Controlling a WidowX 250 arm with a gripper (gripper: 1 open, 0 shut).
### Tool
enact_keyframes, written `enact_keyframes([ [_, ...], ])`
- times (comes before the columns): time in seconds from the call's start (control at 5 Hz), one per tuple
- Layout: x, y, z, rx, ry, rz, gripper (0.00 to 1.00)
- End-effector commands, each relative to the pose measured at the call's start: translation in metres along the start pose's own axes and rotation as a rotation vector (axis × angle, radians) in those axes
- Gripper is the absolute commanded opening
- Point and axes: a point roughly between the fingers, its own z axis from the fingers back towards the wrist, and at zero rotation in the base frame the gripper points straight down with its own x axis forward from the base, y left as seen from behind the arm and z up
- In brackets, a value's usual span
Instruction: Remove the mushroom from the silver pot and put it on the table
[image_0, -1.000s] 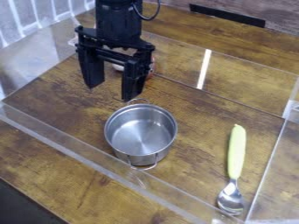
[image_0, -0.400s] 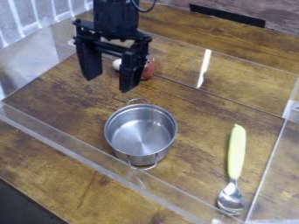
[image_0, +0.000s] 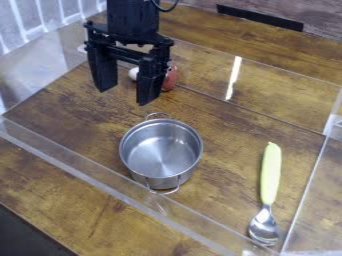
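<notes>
The mushroom is out of the silver pot: it sits on the bench toward the back, left of centre, a sliver of its red cap showing past the right finger of the gripper, which hangs over it pointing down with its 2 black fingers spread wide and nothing held between them. The pot stands nearer, well apart from it, and looks empty and shiny inside. From what little shows, I would judge the mushroom a light, hard little toy, smooth and rounded on the cap, so apt to slip or roll if pinched off-centre; the best hold would be across the widest part of the cap, or lower at the stem, which shows between the fingers. A yellow-handled spoon lies near right. I can read no brand, label or writing anywhere.
</notes>
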Motion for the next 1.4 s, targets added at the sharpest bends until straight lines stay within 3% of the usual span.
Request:
enact_keyframes([
  [0.0,0.006,0.004,0.027,-0.001,-0.091,0.010,1.00],
  [0.6,-0.005,-0.002,0.026,-0.014,-0.089,-0.007,1.00],
  [1.2,-0.004,-0.006,0.023,0.014,-0.119,-0.004,1.00],
])
